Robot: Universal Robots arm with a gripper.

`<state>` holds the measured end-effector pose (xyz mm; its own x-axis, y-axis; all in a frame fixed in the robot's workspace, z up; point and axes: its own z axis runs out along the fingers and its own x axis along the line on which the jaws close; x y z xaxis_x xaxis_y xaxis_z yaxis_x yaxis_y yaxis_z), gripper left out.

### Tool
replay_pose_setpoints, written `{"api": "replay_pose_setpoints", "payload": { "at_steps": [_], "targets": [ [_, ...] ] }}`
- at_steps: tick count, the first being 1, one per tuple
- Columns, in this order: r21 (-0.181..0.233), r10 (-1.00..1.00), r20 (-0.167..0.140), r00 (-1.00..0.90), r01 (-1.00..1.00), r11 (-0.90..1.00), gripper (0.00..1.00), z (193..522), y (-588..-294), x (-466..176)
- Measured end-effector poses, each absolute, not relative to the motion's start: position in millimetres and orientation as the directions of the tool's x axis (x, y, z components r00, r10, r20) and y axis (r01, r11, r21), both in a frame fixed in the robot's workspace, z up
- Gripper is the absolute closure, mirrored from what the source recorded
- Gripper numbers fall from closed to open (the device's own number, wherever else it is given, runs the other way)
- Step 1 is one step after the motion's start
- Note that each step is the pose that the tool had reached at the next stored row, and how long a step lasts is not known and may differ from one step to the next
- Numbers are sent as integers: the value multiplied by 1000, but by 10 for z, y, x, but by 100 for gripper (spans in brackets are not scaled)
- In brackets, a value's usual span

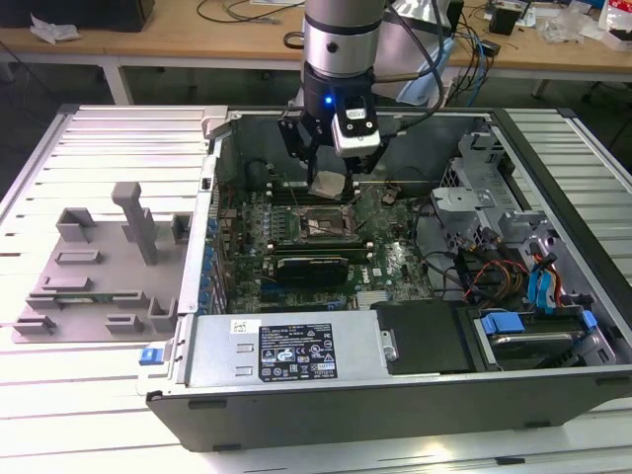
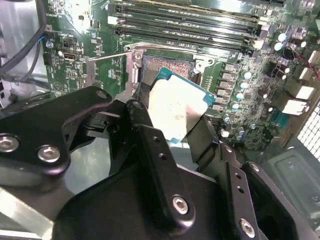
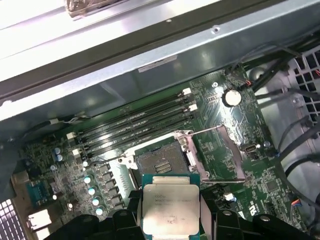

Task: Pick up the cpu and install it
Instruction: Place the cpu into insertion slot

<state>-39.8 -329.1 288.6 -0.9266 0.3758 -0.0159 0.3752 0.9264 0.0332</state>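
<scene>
The fingers (image 2: 204, 140) clamp the cpu (image 3: 171, 210) by two opposite edges; its metal lid carries faint print. In the exterior view the cpu hangs just at 12 o'clock of the open socket (image 1: 321, 225), and a printed label (image 1: 296, 357) lies at 6 o'clock.

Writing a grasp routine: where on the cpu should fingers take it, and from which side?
On the cpu, probably two opposite thin edges, from above, as the gripper does near the socket: it is flat, square, and its underside must stay free.
</scene>
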Motion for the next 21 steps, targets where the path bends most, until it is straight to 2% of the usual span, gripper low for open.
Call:
{"api": "replay_pose_setpoints", "payload": {
  "at_steps": [21],
  "targets": [
    [33,599,-16,-801,598,801,45,2885,-3291,-398]
  ]
}}
